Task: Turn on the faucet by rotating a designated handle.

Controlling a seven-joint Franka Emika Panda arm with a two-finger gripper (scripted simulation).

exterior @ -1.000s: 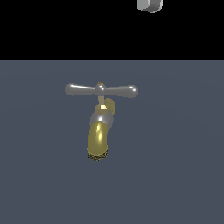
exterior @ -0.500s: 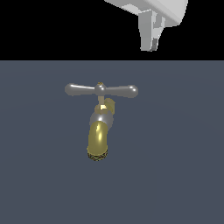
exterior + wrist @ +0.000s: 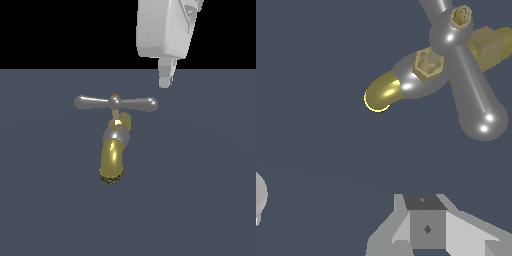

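End effector (image 3: 167, 77) white, hanging in the upper right of the exterior view, fingertips just above and to the right of the handle's right bulb, touching nothing; jaw state impossible to tell, fingers seen as one narrow stub there and only a grey-white block (image 3: 426, 227) low in the wrist view. Handle (image 3: 116, 103) near frame centre, silver-grey crossbar lying level, two rounded ends, round silver-grey hub with a small brass nub at its middle. Faucet (image 3: 114, 152) directly beneath, silver collar leading into a short brass-gold spout curving toward the lower frame, ridged rim at the mouth. Worktop (image 3: 200, 200) dark slate-blue, filling the lower part; black band across the top.
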